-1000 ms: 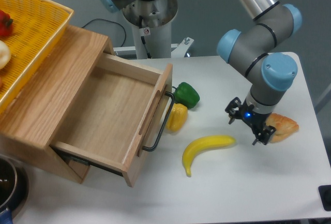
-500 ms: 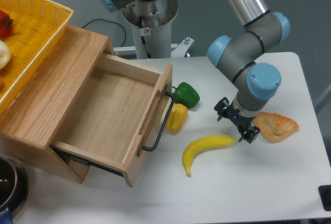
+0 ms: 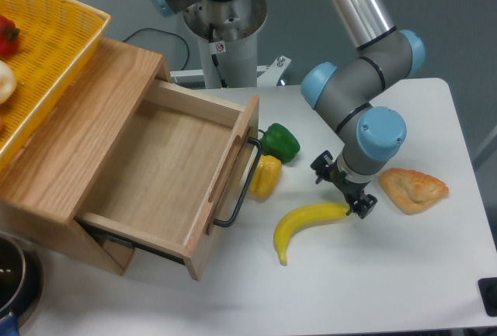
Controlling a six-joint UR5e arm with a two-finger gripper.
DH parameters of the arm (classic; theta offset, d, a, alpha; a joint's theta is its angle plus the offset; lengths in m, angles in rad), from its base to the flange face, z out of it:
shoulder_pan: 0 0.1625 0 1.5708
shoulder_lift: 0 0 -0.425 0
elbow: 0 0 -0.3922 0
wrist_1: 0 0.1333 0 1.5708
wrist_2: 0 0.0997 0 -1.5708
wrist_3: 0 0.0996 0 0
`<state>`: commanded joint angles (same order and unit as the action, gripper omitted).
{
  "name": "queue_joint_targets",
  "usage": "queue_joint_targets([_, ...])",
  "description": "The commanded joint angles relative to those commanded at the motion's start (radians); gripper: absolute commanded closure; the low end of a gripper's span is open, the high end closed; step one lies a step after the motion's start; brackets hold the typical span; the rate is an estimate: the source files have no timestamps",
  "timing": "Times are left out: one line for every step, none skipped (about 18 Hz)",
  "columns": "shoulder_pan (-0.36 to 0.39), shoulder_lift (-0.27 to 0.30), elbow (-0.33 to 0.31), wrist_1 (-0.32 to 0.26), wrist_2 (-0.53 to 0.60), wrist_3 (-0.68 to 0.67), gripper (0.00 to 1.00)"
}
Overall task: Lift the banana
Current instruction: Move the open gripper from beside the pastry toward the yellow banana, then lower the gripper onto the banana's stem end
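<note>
The banana [image 3: 305,223] is long, curved and bright yellow. It lies on the white table [image 3: 388,274] right of the open drawer, stem end pointing down-left. My gripper [image 3: 342,189] hangs open just above the banana's right end, its two black fingers spread with nothing between them. It does not hold the banana.
A small yellow pepper [image 3: 266,175] and a green pepper [image 3: 280,142] lie by the drawer handle [image 3: 241,188]. An orange-tan pastry [image 3: 413,188] lies right of the gripper. The open wooden drawer [image 3: 167,177] is at the left, with a yellow basket [image 3: 46,49] on top.
My gripper has moved left, from beside the pastry to above the banana's right end. The banana and the other things have not moved.
</note>
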<state>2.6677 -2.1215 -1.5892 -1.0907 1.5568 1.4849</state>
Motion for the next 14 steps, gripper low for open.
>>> queue_joint_targets([-0.006,-0.002,0.000,0.000,0.009,-0.005,0.00])
queue_joint_targets([-0.011,-0.005,-0.002,0.002,0.011,-0.005,0.00])
queue_joint_targets([-0.011,-0.006,-0.005,0.005,0.011,-0.005,0.00])
queue_joint_targets([-0.012,-0.006,-0.009,0.015,0.011,-0.005,0.00])
queue_joint_targets([-0.012,-0.008,-0.015,0.026,0.011,-0.005,0.00])
queue_joint_targets([-0.014,-0.008,-0.020,0.034,0.009,-0.003,0.00])
queue_joint_targets([-0.014,-0.009,-0.021,0.034,0.009,-0.003,0.00])
queue_joint_targets([-0.022,-0.014,-0.020,0.034,0.009,-0.003,0.00])
queue_joint_targets([-0.026,-0.017,-0.020,0.035,0.009,-0.003,0.00])
queue_joint_targets([-0.026,-0.018,-0.020,0.037,0.011,-0.003,0.00])
queue_joint_targets([-0.028,-0.018,-0.020,0.037,0.011,-0.003,0.00])
queue_joint_targets([-0.028,-0.020,-0.020,0.038,0.011,-0.005,0.00])
queue_joint_targets([-0.029,-0.020,-0.020,0.046,0.011,-0.003,0.00])
queue_joint_targets([-0.031,-0.021,-0.020,0.049,0.012,-0.003,0.00])
